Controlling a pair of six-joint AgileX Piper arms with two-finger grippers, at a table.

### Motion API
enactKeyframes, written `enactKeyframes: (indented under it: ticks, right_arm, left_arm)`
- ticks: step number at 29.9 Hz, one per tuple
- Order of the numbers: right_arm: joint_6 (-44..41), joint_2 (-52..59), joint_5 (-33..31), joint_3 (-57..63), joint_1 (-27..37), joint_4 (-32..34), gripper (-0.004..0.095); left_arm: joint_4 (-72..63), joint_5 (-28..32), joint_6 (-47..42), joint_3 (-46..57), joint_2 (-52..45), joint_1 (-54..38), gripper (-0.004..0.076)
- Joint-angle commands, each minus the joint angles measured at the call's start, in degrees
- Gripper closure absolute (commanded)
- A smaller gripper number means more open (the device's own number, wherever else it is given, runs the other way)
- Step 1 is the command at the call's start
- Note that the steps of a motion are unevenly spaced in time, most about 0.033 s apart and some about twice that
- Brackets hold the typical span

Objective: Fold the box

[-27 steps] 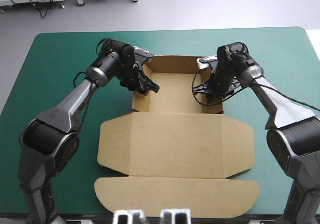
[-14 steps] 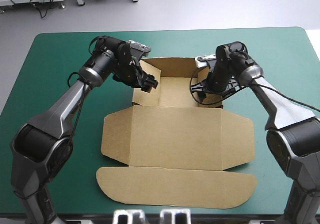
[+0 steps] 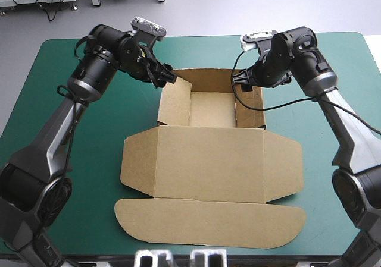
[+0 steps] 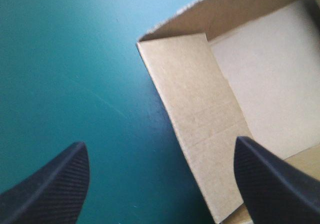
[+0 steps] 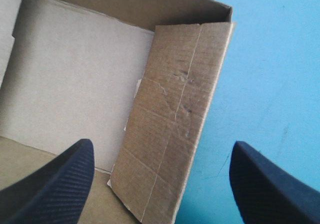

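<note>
The brown box (image 3: 211, 160) lies mid-table as an open tray at the far side, with its lid and rounded flap flat toward the near edge. The tray's left wall (image 3: 174, 103) and right wall (image 3: 250, 109) stand raised and lean inward. My left gripper (image 3: 164, 75) hovers open above the tray's far left corner; in its wrist view the left wall (image 4: 200, 119) lies ahead between the black fingers. My right gripper (image 3: 245, 77) hovers open over the far right corner, with the right wall (image 5: 175, 124) ahead of it. Neither holds anything.
Teal-green cover (image 3: 71, 100) lies bare on both sides of the box. A black cable from the right wrist loops over the tray's right wall (image 3: 262, 106). The flat rounded flap (image 3: 208, 222) reaches close to the near table edge.
Both grippers have lifted up and outward from inside the tray, letting go of the side walls. The box slid slightly away from the near edge just before and has stayed put since.
</note>
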State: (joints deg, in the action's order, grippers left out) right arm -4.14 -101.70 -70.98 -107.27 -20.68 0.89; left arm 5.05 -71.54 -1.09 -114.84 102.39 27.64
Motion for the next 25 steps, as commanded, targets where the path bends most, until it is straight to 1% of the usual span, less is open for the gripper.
enactKeyframes:
  ticks: [1, 2, 3, 5, 7, 8, 10, 16, 25]
  right_arm:
    - [0.0, 5.8, -0.6, -2.1, 0.0, 0.6, 0.0208]
    - [0.1, 6.7, -0.6, -1.8, 0.0, 0.6, 0.0208]
    - [0.4, 7.1, -0.6, -1.8, 0.0, 0.6, 0.0208]
    - [1.7, 8.0, -0.6, -1.8, 0.0, 1.0, 0.0208]
    - [2.3, 8.1, -0.6, -1.8, 0.0, 2.4, 0.0208]
    - [2.3, 8.1, -0.6, -1.8, 0.0, 3.4, 0.0208]
    - [2.2, 7.6, -0.6, -1.8, 0.0, 4.5, 0.0208]
    - [2.2, 4.2, -0.6, -1.8, 0.0, 4.3, 0.0208]
    - [2.1, -2.0, -0.6, -1.8, 0.0, 4.3, 0.0208]
  left_arm:
    - [3.2, -2.4, 1.1, -3.0, -7.2, 0.0, 0.0224]
    - [3.3, -2.4, 2.8, -2.7, -8.9, 0.0, 0.0265]
    - [3.3, -2.4, 4.8, -2.1, -10.8, 0.0, 0.0339]
    - [3.3, -2.4, 7.1, -0.2, -14.7, 0.0, 0.0509]
    - [3.4, -2.4, 7.3, 2.8, -19.6, 0.0, 0.0693]
    - [3.5, -2.4, 8.0, 4.4, -21.6, 0.0, 0.0730]
    - [4.8, -2.4, 9.4, 8.7, -26.3, 0.0, 0.0728]
    - [8.9, -2.4, 11.0, 22.9, -38.1, 0.0, 0.0728]
    - [1.8, -2.4, 10.2, 41.7, -50.5, 0.0, 0.0728]
